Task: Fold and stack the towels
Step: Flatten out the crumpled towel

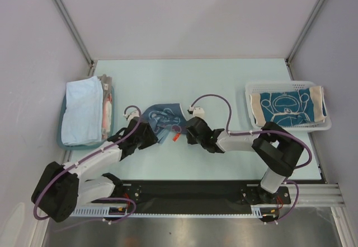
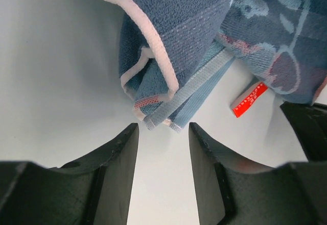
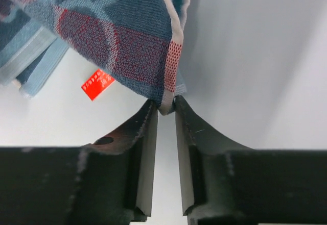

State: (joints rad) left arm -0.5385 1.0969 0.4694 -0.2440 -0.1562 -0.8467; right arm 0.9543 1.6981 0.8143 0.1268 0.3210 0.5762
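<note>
Pale desk, white walls. Right fingers closing on the hem corner of the blue towel, likely to pin or lift that corner for a fold. Left fingers apart, nothing between them; the towel's folded edge lies just ahead, so this looks like lining up for a second grip. Towel sits bunched mid-desk between both arms, its red tag showing, fold not done. Left of it, a tray holds a folded light blue towel, probably the stack spot. At right, a basket holds a teal towel laid flat, apparently waiting its turn.
</note>
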